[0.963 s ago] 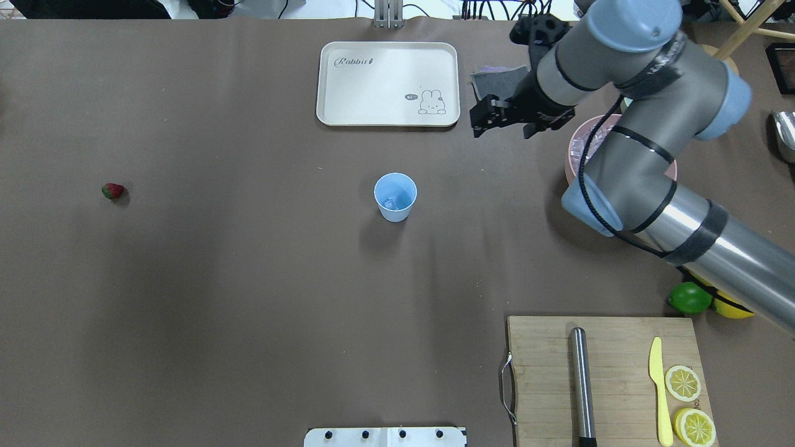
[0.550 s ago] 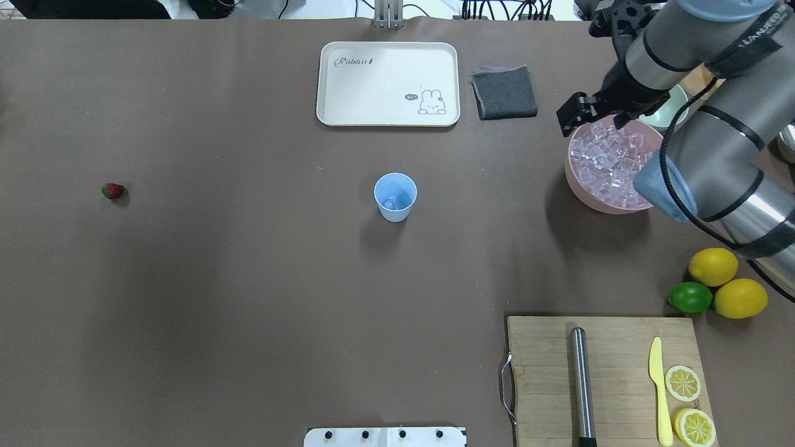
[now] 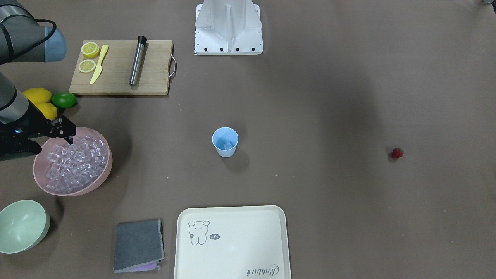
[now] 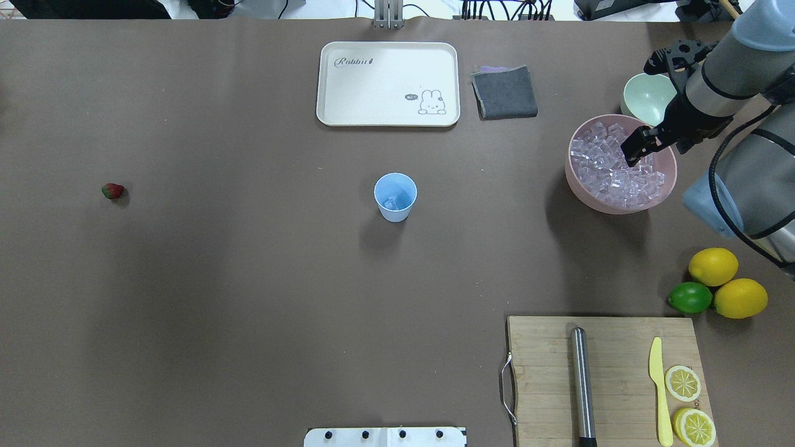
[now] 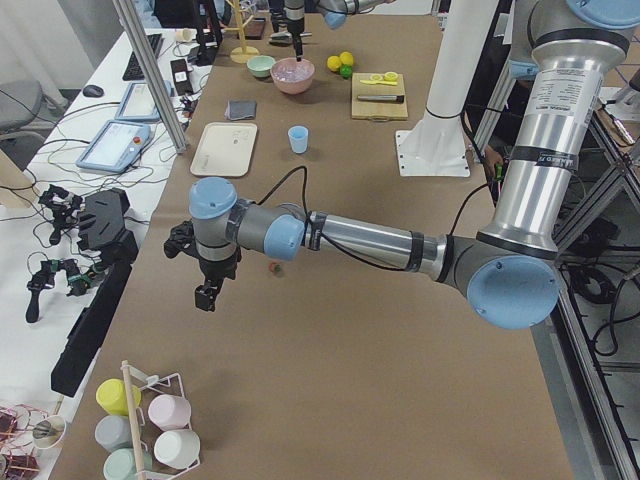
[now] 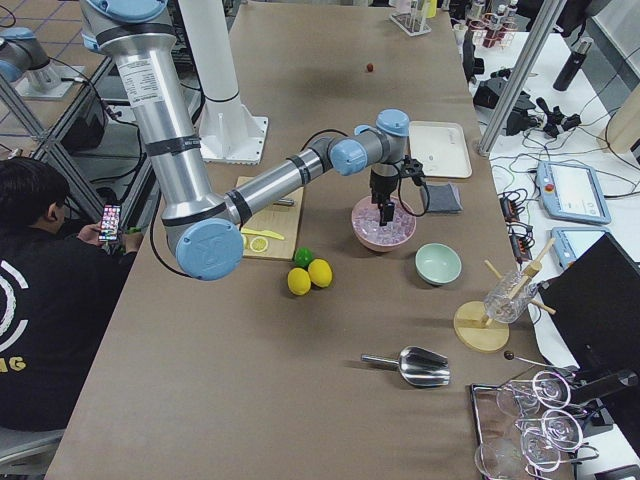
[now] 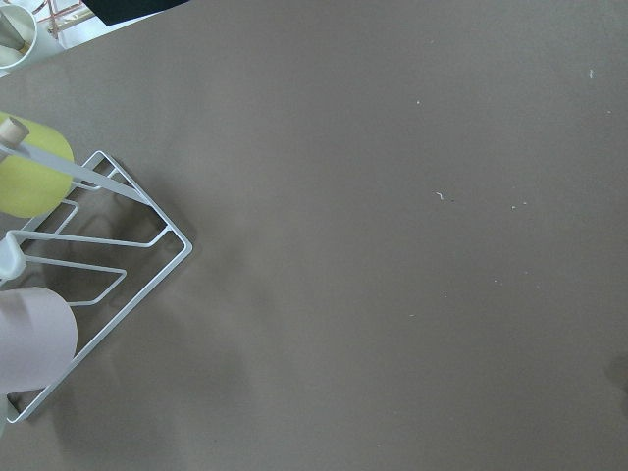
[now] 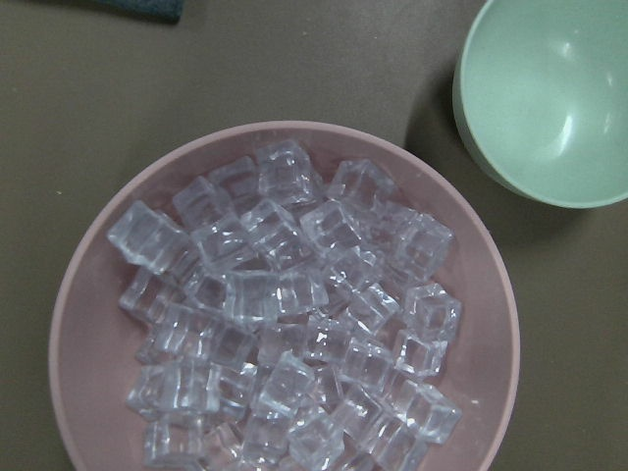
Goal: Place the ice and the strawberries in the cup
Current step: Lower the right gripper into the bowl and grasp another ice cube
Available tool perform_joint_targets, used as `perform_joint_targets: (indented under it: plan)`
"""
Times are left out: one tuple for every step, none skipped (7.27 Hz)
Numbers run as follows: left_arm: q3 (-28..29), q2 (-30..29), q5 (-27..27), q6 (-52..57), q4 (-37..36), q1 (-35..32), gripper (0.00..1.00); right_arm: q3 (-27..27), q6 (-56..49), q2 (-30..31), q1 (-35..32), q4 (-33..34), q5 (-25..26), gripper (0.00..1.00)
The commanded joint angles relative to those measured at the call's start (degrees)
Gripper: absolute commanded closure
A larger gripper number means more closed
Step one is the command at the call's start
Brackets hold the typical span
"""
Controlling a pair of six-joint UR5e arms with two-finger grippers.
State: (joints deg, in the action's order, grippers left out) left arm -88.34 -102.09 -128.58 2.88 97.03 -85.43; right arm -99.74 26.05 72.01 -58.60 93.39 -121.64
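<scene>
The right tool [image 4: 638, 148] hangs with its tips pointing down over the pink bowl [image 4: 577, 183], on the side of the bowl nearest the worktop's right edge. I cannot tell if its fingers are apart or squeezed together, but they touch nothing. The pink bowl is piled with ice [image 4: 605, 167], lots of little clear cubes. It sits near the far right corner of the worktop [image 4: 248, 279]. A pale green bowl [image 4: 646, 99] stands just beside it, closer to that corner.

The cup [image 4: 395, 197] is light blue and stands up straight in the middle of the worktop. One small ice cube [image 4: 391, 203] lies at its bottom. The strawberry [image 4: 112, 191] lies on the worktop out toward the left end, well apart from the cup.

The left tool [image 5: 205, 295] hangs over the left end of the worktop, tips down. It shows only from the side, so I cannot tell if it is apart or squeezed. A wire rack [image 5: 150, 425] stands near that end's corner
</scene>
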Motion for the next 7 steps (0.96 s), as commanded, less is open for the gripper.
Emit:
perform_joint_targets:
  plan:
    - [0.1,-0.22,0.0,0.02,0.0,0.09,0.02,9.08,1.19,-3.28,0.32,-9.04,0.09,0.02]
    - [0.1,-0.22,0.0,0.02,0.0,0.09,0.02,13.3,1.54,-3.28,0.41,-14.41,0.09,0.02]
    - [0.1,-0.22,0.0,0.02,0.0,0.09,0.02,14.22,1.46,-3.02,0.59,-15.42,-0.26,0.02]
    - [0.1,-0.22,0.0,0.02,-0.09,0.09,0.02,13.79,1.55,-2.85,0.59,-14.82,-0.61,0.04]
    - [0.19,-0.57,0.0,0.02,-0.09,0.09,0.02,13.53,2.16,-3.02,0.59,-14.64,-0.79,0.04]
    - [0.19,-0.57,0.0,0.02,-0.18,0.09,0.02,13.35,3.38,-3.11,0.76,-14.64,-1.4,0.05]
    - [0.19,-0.57,0.0,0.02,-0.09,0.09,0.02,12.65,3.92,-2.67,0.77,-14.64,-2.45,0.05]
